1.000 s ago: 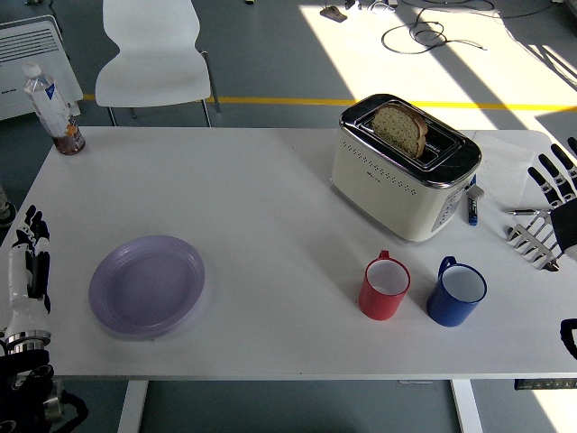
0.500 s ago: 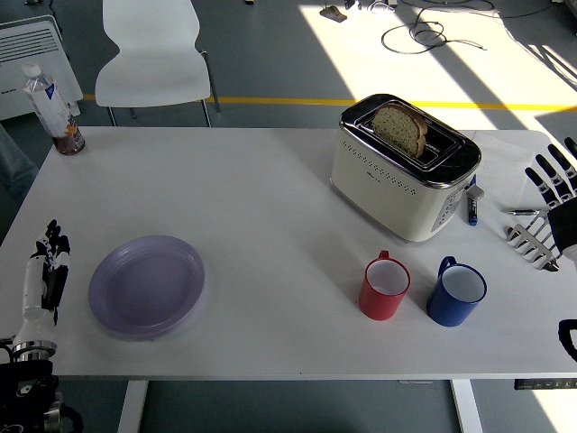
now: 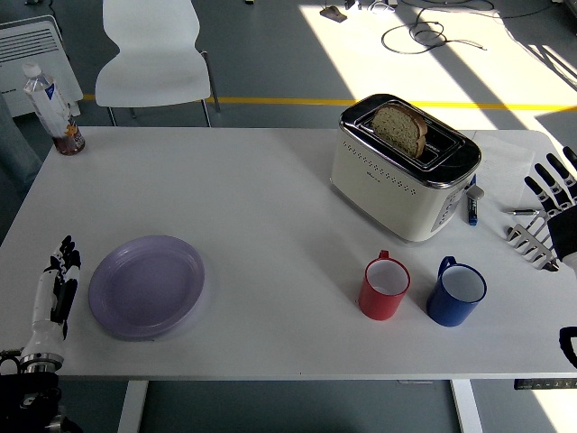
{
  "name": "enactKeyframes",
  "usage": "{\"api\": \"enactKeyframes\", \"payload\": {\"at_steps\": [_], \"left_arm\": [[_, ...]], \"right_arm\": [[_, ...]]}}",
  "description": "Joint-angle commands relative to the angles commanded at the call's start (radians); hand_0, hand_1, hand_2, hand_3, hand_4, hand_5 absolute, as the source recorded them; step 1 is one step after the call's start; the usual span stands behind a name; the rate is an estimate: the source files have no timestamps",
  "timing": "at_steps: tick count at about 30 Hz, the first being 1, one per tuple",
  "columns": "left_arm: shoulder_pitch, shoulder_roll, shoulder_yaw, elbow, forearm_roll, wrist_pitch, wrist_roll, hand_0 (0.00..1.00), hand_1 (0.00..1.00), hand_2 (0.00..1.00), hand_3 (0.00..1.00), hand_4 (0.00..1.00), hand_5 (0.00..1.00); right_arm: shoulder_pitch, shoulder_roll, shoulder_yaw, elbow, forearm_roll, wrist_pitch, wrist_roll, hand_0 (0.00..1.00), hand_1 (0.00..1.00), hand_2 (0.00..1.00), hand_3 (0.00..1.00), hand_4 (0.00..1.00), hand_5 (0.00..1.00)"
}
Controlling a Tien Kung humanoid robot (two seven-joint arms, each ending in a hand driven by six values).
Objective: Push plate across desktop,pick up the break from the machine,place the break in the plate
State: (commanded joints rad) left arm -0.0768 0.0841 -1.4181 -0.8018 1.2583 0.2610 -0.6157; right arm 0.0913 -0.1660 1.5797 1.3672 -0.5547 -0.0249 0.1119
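A lilac plate (image 3: 147, 286) lies on the white table (image 3: 270, 198) at the front left. A cream toaster (image 3: 403, 167) stands at the right of the table with a slice of brown bread (image 3: 400, 129) sticking up from its slot. My left hand (image 3: 54, 293) is over the table's left front corner, just left of the plate and apart from it, fingers straight and empty. My right hand (image 3: 556, 194) is at the right edge, fingers spread, right of the toaster and holding nothing.
A red mug (image 3: 385, 289) and a blue mug (image 3: 456, 293) stand in front of the toaster. A marker (image 3: 472, 205) and a metal fork-like tool (image 3: 532, 240) lie at the right. A water bottle (image 3: 51, 106) stands at the far left corner. A white chair (image 3: 151, 54) is behind the table.
My left hand has moved right and down toward the plate's left side. My right hand has stayed in place at the picture's edge.
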Motion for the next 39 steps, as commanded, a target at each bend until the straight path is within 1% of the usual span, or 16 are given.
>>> {"api": "enactKeyframes", "payload": {"at_steps": [6,16,21,31,39], "left_arm": [[0.002,-0.001,0.018,0.009,-0.004,-0.007,0.000,0.936,0.966,0.998,0.998,0.538,0.998],[0.011,-0.001,0.039,-0.005,0.008,-0.026,0.013,0.920,0.954,0.998,0.998,0.540,0.998],[0.001,-0.001,0.054,-0.011,0.007,-0.034,0.015,0.918,0.951,0.998,0.998,0.541,0.998],[-0.006,0.000,0.069,-0.014,-0.007,-0.041,0.019,0.915,0.951,0.998,0.998,0.541,0.998],[0.003,0.004,0.071,-0.023,-0.024,-0.039,0.022,0.910,0.948,0.998,0.998,0.541,0.998]], "right_arm": [[-0.007,0.002,0.000,-0.002,0.000,0.000,0.000,0.774,0.743,0.748,0.760,0.525,0.523],[-0.016,0.005,-0.003,-0.003,-0.001,0.000,0.001,0.774,0.744,0.750,0.760,0.526,0.525],[-0.007,0.007,-0.005,-0.003,-0.002,0.001,0.000,0.774,0.744,0.749,0.760,0.526,0.527],[0.002,0.008,-0.007,-0.002,-0.002,0.001,0.000,0.775,0.745,0.750,0.760,0.527,0.528],[0.002,0.006,-0.007,-0.002,-0.002,0.000,0.000,0.775,0.745,0.750,0.760,0.528,0.532]]}}
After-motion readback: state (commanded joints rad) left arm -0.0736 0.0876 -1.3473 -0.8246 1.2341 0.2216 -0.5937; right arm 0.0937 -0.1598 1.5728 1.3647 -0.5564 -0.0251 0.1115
